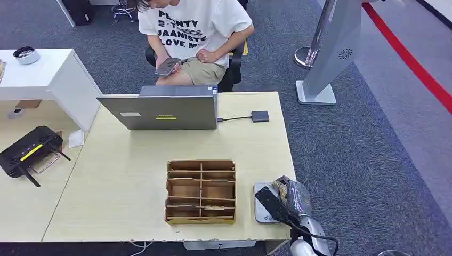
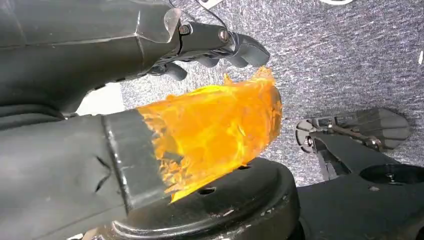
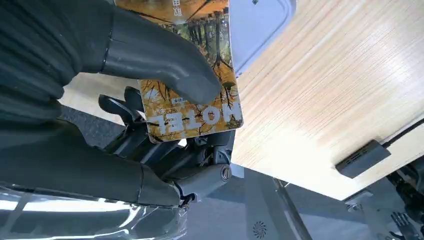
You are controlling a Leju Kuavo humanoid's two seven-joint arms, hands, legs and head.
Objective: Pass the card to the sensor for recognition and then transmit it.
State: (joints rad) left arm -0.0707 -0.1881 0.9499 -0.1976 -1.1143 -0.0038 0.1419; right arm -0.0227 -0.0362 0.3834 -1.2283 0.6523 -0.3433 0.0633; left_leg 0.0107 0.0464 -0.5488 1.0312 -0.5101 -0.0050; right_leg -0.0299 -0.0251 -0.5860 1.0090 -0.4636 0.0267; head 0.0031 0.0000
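The right hand (image 3: pixel 165 100) pinches the autumn-printed hotel card (image 3: pixel 192 107) between thumb and fingers, above the grey square sensor (image 1: pixel 265 209) on the light wooden tabletop (image 1: pixel 128 181); the left hand (image 2: pixel 210 45) has open, empty fingers

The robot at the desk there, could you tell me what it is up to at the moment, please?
The robot's right hand is holding a hotel card over the grey sensor pad near the table's front right corner, beside a wooden organiser. The left hand hangs by the floor, fingers open, holding nothing. Across the table, a person sits behind a laptop, looking at a phone.
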